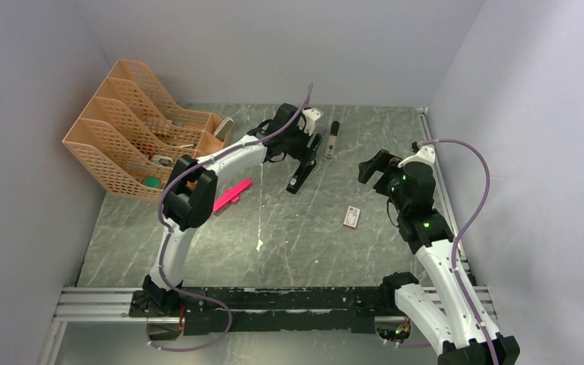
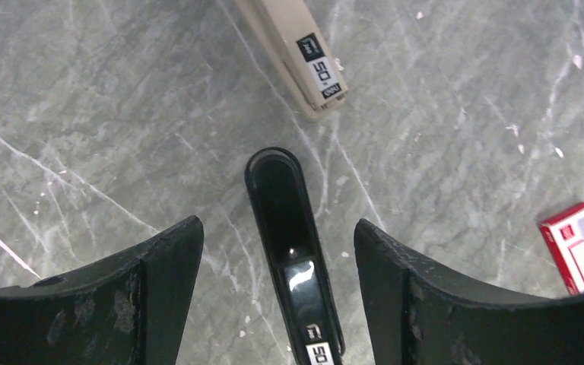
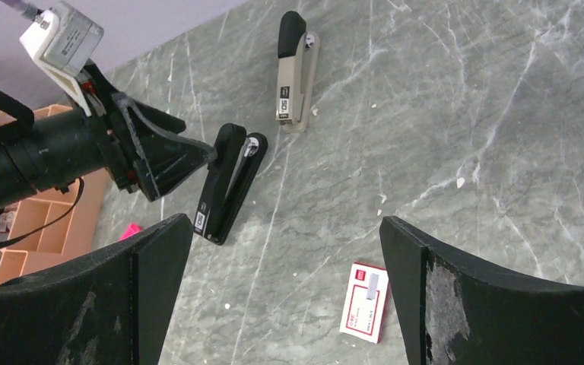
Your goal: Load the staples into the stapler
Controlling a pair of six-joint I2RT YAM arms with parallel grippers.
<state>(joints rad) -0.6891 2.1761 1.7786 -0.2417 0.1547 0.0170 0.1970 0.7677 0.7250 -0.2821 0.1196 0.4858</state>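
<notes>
The black stapler (image 1: 301,176) lies on the grey marble table near the centre. It also shows in the left wrist view (image 2: 296,251) and the right wrist view (image 3: 228,182), where a bit of silver shows at its far end. My left gripper (image 1: 305,152) is open just above it, a finger on each side (image 2: 277,223), not touching it. The white staple box with red print (image 1: 352,217) lies closed to the right (image 2: 582,247) (image 3: 366,300). No loose staples are in view. My right gripper (image 1: 372,166) is open and empty above the table (image 3: 285,220), with the box near its right finger.
A slim beige-and-black stapler-like piece (image 1: 333,139) lies just beyond the black stapler (image 2: 296,57) (image 3: 293,72). A bright pink plastic piece (image 1: 232,195) lies to the left. An orange file rack (image 1: 133,137) stands at the back left. Walls close in the table.
</notes>
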